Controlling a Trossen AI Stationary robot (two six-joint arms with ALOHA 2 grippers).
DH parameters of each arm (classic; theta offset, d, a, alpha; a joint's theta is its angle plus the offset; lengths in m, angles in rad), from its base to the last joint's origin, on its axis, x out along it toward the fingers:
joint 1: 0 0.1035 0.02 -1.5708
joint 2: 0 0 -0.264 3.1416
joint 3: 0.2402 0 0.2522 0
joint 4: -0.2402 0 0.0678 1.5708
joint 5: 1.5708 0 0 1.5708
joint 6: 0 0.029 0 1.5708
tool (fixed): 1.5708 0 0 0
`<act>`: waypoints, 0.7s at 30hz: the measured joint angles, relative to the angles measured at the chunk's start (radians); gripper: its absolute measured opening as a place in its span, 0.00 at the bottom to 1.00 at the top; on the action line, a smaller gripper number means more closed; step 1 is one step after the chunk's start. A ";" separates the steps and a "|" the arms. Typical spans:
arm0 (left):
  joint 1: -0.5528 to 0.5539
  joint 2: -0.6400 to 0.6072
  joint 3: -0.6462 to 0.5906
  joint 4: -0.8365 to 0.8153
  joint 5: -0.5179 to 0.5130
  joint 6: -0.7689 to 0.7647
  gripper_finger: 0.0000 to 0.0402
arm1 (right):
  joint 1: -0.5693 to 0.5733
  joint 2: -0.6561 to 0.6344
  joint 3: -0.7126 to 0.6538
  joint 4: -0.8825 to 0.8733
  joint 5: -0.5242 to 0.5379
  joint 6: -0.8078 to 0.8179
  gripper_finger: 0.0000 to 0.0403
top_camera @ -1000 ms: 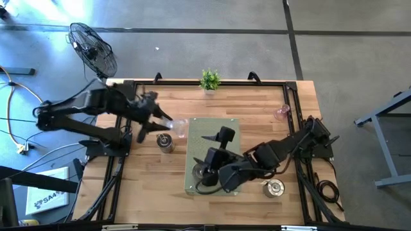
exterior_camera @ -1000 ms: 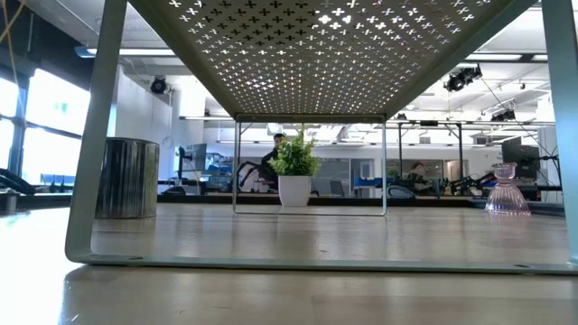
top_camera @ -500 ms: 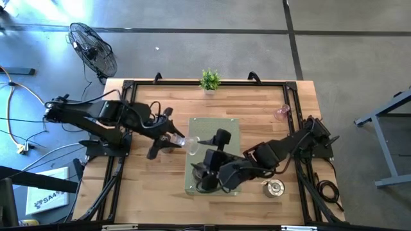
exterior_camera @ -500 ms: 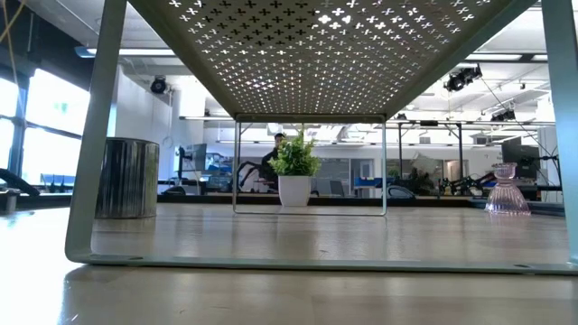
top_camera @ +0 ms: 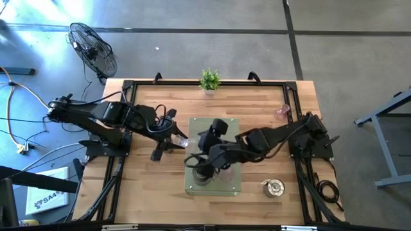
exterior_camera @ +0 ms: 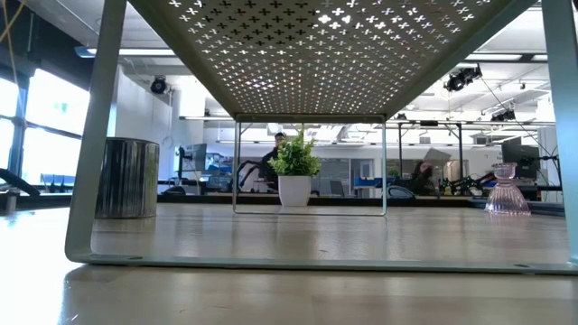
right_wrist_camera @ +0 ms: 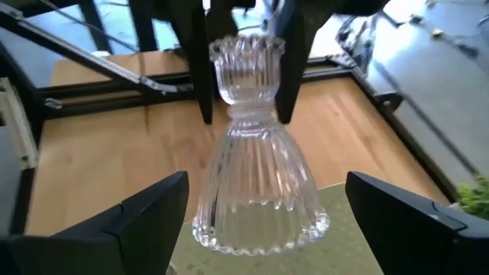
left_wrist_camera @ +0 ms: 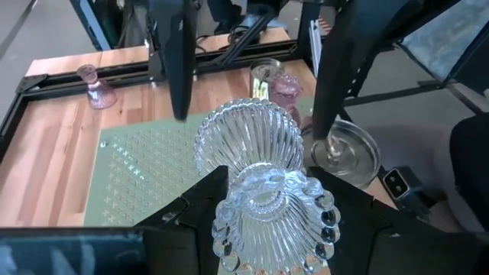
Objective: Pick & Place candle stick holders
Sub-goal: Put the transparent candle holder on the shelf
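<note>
A clear glass candle holder (left_wrist_camera: 260, 183) was held pinched between the fingers of the left gripper (top_camera: 182, 140), above the left edge of the green perforated stand (top_camera: 228, 187). The right gripper (top_camera: 207, 142) was positioned just beside it, with its jaws spread wide on either side of the ribbed glass and not pressed against it. In the right wrist view the holder (right_wrist_camera: 255, 153) was seen upright, midway between the right fingers (right_wrist_camera: 130, 214). A pink glass holder (top_camera: 281, 113) was stood well apart near the table's right edge, and a silver holder (top_camera: 274, 187) was stood beside the stand
</note>
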 joint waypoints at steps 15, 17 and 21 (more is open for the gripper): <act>0.000 0.000 0.000 0.015 -0.001 0.002 0.40 | -0.074 0.048 0.001 0.020 -0.178 -0.003 0.86; 0.000 0.000 0.000 0.014 -0.001 0.003 0.40 | -0.077 0.049 0.001 0.026 -0.177 -0.005 0.86; 0.000 0.000 0.000 0.014 -0.003 0.003 0.40 | -0.076 0.049 0.001 0.054 -0.177 -0.030 0.86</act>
